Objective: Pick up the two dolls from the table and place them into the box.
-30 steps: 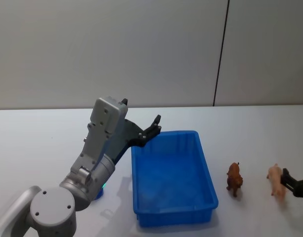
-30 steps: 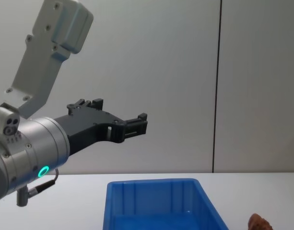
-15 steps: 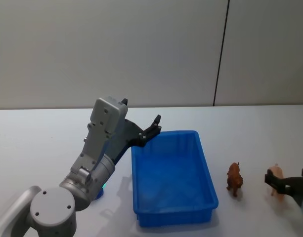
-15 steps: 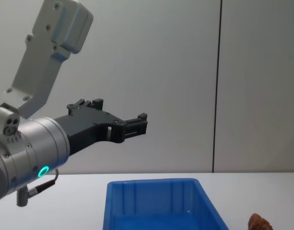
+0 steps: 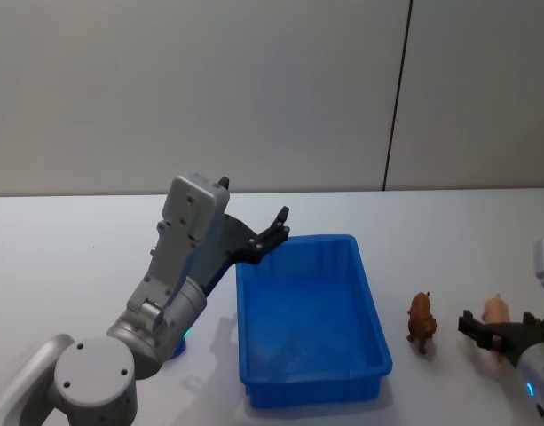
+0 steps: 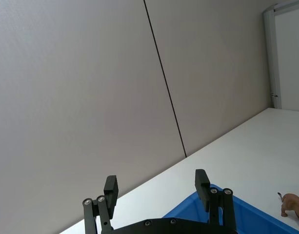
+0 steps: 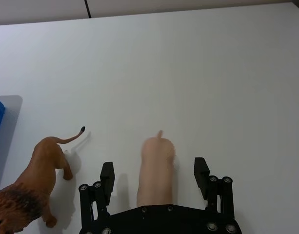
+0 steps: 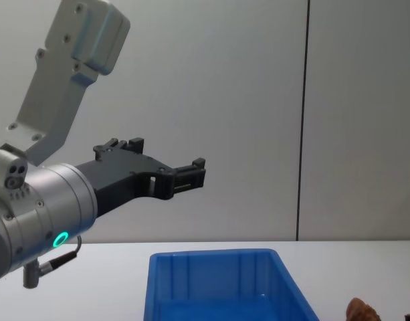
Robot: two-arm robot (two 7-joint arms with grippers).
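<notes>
One wide white worktop (image 5: pixel 76 248) carries everything. Its bright blue bin (image 5: pixel 311 389) sits mid-scene with neither doll inside. Left end effector (image 6: pixel 156 185) hangs raised over the bin's far left corner, fingers apart, idle. Right end effector (image 7: pixel 154 171) is low at the worktop to the bin's right, fingers spread either side of the pale pink pig doll (image 7: pixel 158 151), apparently not touching it. Just beside stands the lion doll (image 7: pixel 37 170), between pig and bin. Likely trouble: the finger on the lion's side could nudge the lion while closing. A grip landing off-centre on the pig's rounded body could tip it or let it slip out during the lift.
</notes>
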